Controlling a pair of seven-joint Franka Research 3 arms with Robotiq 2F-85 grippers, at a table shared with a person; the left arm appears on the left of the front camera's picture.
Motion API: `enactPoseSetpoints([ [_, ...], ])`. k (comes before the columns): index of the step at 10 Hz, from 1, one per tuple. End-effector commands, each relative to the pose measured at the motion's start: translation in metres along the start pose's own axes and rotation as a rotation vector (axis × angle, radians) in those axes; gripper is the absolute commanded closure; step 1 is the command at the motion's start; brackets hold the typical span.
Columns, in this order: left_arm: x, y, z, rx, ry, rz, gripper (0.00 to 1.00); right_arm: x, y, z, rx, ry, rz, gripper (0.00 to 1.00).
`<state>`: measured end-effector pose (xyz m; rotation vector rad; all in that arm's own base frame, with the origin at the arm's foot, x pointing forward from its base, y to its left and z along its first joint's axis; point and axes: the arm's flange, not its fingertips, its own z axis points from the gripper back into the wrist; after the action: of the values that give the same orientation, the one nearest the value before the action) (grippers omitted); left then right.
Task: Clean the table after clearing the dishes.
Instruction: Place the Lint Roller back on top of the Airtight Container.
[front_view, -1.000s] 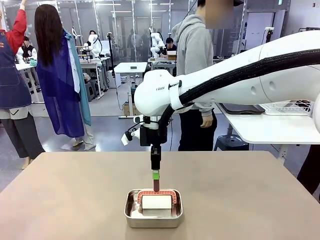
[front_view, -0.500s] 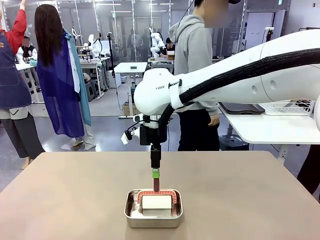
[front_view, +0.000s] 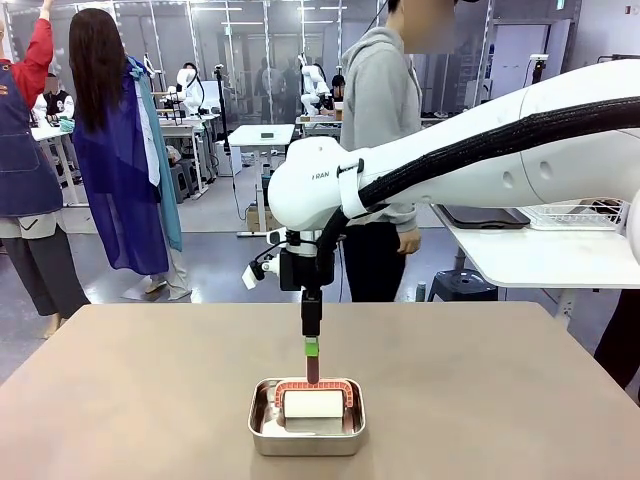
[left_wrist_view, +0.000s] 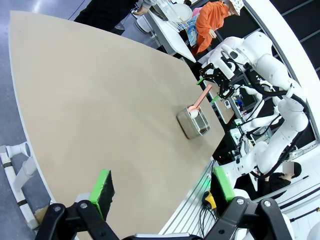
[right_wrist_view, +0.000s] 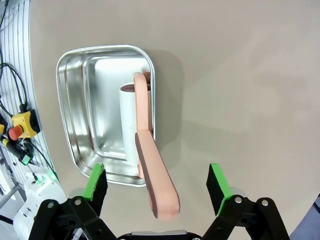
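right claw (right_wrist_view: 156, 185) hangs spread wide around the salmon-red handle of the white roller (right_wrist_view: 150, 170) standing in the shiny rectangular metal tin (front_view: 307, 417) mid taupe tabletop (front_view: 500, 400) (left claw (left_wrist_view: 162, 192) wide too), so centre the handle, then close.

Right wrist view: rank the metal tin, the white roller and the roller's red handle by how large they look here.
1. Metal tin, clearly the largest.
2. Red handle and white roller: not ranked. The handle rises toward the camera between the open right gripper's pads, so nearness swells it, and the frame hides part of the roller.
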<state>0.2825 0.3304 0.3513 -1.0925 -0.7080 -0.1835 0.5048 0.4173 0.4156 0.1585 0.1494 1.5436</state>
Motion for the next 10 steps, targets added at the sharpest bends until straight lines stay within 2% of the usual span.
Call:
enactPoseSetpoints([
  [1,-0.002,-0.005,0.002,0.001,0.011,-0.003,0.01,0.001,0.001,0.001,-0.001,-0.003,0.001,0.00],
  [8,-0.002,-0.005,0.002,0.001,0.011,-0.003,0.01,0.000,0.000,0.001,-0.001,-0.001,0.000,0.00],
  [10,-0.002,-0.005,0.002,0.001,0.011,-0.003,0.01,-0.059,-0.022,0.042,0.192,-0.300,-0.180,0.00],
])
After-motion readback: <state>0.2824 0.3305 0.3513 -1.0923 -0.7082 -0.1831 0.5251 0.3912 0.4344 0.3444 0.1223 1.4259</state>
